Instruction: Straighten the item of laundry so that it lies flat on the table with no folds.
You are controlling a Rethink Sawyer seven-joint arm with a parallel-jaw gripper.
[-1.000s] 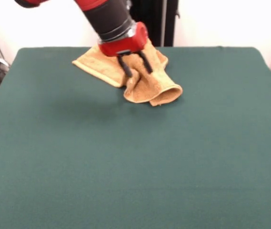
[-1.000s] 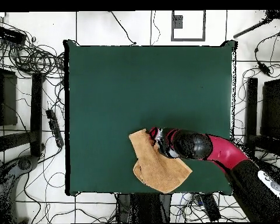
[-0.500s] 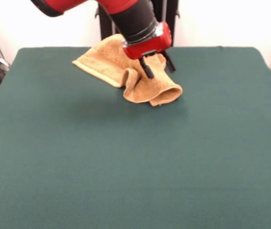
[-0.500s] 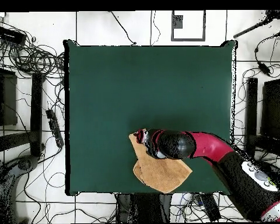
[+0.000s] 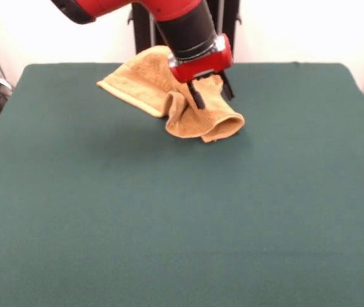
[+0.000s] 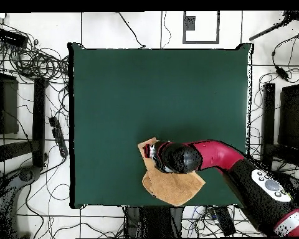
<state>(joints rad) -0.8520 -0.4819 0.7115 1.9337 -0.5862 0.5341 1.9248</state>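
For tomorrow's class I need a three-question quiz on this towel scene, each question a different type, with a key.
1. True or false: the towel lies flat with no folds.
2. Multiple choice: in the front view, the end effector is A) over the towel, B) over bare table far from the towel, C) out of sight.
3. Fill in: in the overhead view, the towel lies close to the table's ___ edge.

Key
1. False: it is bunched, with a rolled fold at its right end in the front view.
2. A
3. bottom
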